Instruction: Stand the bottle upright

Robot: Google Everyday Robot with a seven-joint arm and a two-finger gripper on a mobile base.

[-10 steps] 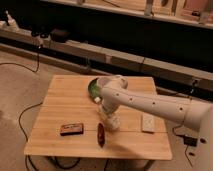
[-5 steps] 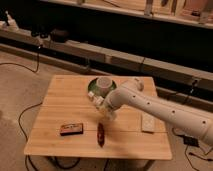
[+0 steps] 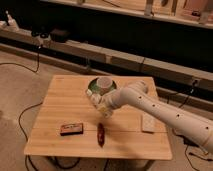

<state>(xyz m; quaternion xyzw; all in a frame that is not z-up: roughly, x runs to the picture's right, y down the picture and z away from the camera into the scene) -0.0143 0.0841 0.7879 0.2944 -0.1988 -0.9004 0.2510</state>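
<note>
No text, brand or number can be read anywhere: not on the bottle (image 3: 103,108) at the gripper (image 3: 100,106), shut above the bench (image 3: 55,142), nor the small dark box (image 3: 71,129).

A red pepper (image 3: 100,135), dark box (image 3: 71,129), and whitish pad (image 3: 149,122) lie on the table (image 3: 60,97).

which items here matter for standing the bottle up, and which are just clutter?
Job:
- bottle, whitish, at the claw, just in front of the bowl
- claw, above the table centre, fingers shut; whether it grips the bottle can't be told

Clutter:
- green bowl, back of the table
- red pepper-like object, front
- dark flat packet, front left
- whitish pad, right
</note>
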